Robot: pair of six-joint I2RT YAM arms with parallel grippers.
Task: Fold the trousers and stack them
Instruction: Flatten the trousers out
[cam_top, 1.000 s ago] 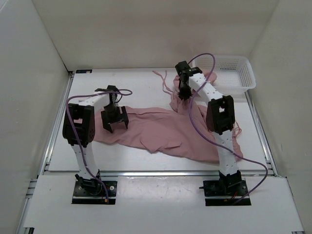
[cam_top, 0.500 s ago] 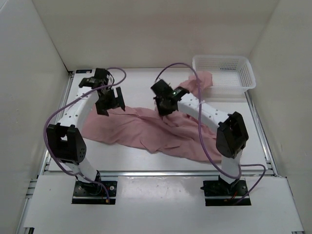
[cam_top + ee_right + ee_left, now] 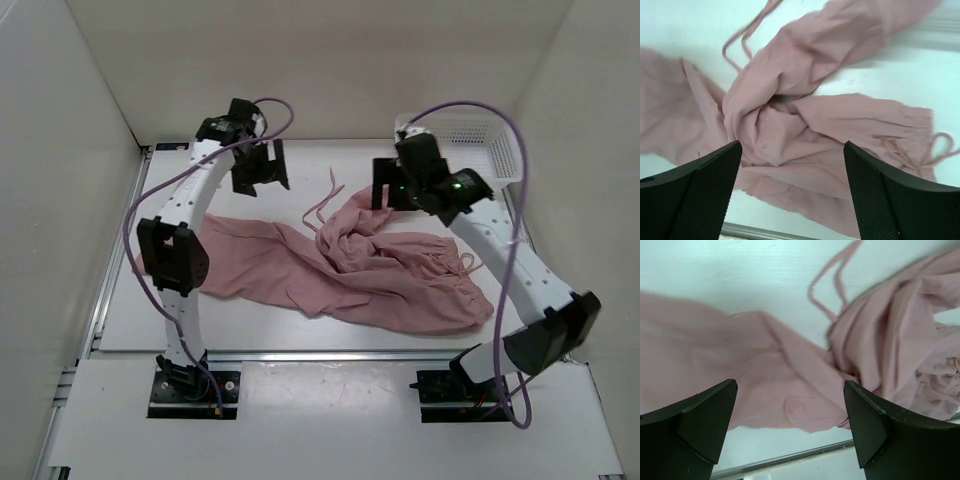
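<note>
Top external view shows the trousers (image 3: 300, 275) lying crumpled across the middle of the table (image 3: 160, 310), one leg stretched toward the left, while the right arm cuts off part of the basket (image 3: 508, 158). The left gripper (image 3: 262, 172) and right gripper (image 3: 392, 192) hang above, jaws spread wide, holding nothing. Only the left wrist view shows the patch pocket (image 3: 802, 410); only the right wrist view makes the gathered waistband (image 3: 912, 117) clear.

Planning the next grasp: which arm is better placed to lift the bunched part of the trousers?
Right. The right claw hangs open near the bunched trousers; the left claw, also open, is over bare table.
</note>
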